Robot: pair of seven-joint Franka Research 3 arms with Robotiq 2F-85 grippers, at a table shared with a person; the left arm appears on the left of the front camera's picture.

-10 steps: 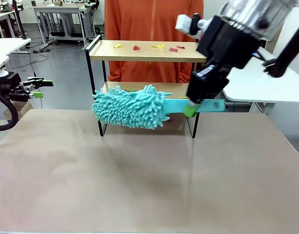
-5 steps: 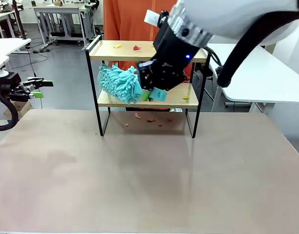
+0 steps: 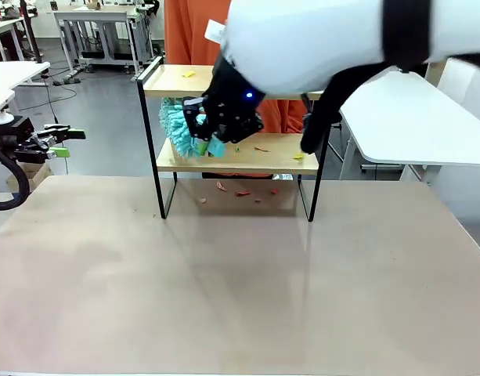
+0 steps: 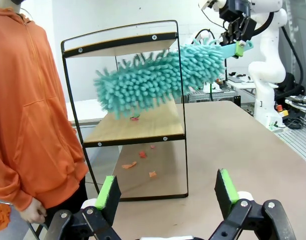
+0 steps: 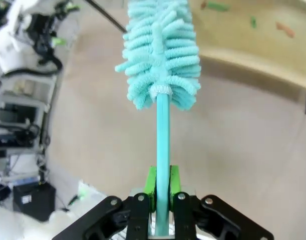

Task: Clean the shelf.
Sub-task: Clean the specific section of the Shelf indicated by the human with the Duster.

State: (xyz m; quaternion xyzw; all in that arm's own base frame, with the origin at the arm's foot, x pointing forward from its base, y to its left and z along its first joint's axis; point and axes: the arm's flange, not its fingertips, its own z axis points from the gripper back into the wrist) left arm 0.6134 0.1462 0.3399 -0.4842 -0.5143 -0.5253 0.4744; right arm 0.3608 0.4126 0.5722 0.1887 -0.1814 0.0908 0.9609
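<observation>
Duster [image 3: 177,129] between shelf [image 3: 265,161] boards, scraps [image 3: 240,191] beneath

desk [image 3: 240,298] carries the shelf [image 3: 224,161]. red scraps [image 3: 241,193] on the desk just below right end effector [image 3: 214,146], under the lower board. loose bits [image 3: 261,149] on that board just right of it, yellow scrap [image 3: 189,74] on top board above it.

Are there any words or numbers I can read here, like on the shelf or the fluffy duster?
No text can be read.
The shelf and the teal duster carry no print.
Pale label on a black box, right wrist view: too blurred to read.
</observation>
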